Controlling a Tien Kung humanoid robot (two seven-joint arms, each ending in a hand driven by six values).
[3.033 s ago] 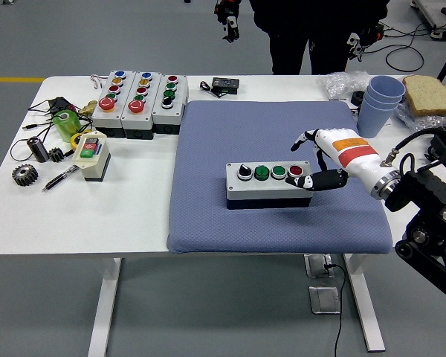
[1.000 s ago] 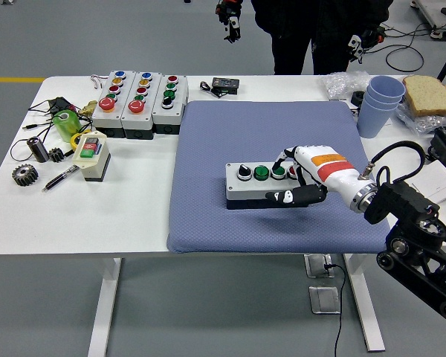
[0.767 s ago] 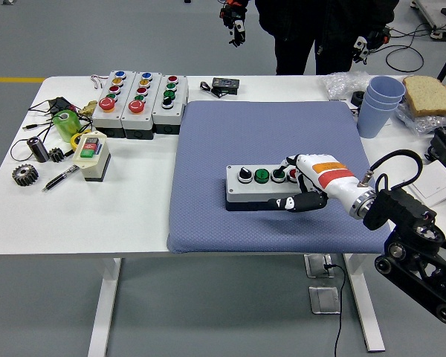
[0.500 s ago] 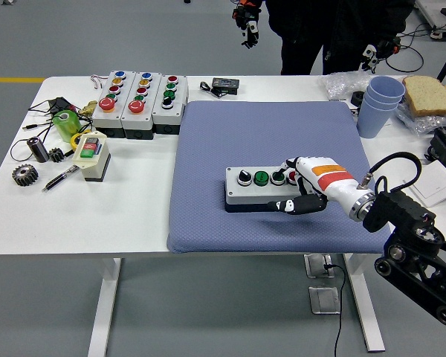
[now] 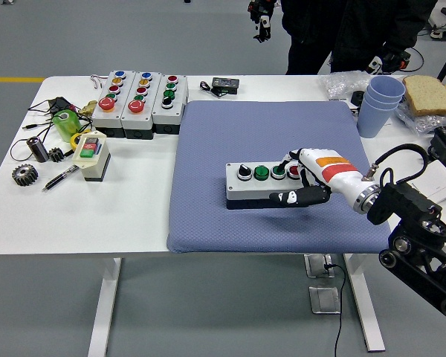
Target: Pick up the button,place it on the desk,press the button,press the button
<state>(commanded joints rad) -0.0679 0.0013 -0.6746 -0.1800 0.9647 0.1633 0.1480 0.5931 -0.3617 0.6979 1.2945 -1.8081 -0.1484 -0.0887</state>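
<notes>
A grey button box (image 5: pixel 256 186) with a black knob, two green buttons and a red button lies on the blue mat (image 5: pixel 271 141) in the middle of the table. My right hand (image 5: pixel 297 178) lies over the box's right end. Its index fingertip is down on the right green button, the other fingers (image 5: pixel 290 161) are curled down to the right of the red button, and the thumb (image 5: pixel 291 197) lies along the box's front side. The hand holds nothing. My left arm is out of view.
Three more button boxes (image 5: pixel 137 100) stand at the back left, with a small two-button box (image 5: pixel 91 155), gears, a pen and cables nearby. Blue cups (image 5: pixel 377 104) and bread (image 5: pixel 429 94) sit at the back right. A person (image 5: pixel 342 30) stands behind the table.
My right hand moved left from the box's right side onto its top, pushed down on the right green button, then lifted slightly. The person at the far side shifted to the right.
</notes>
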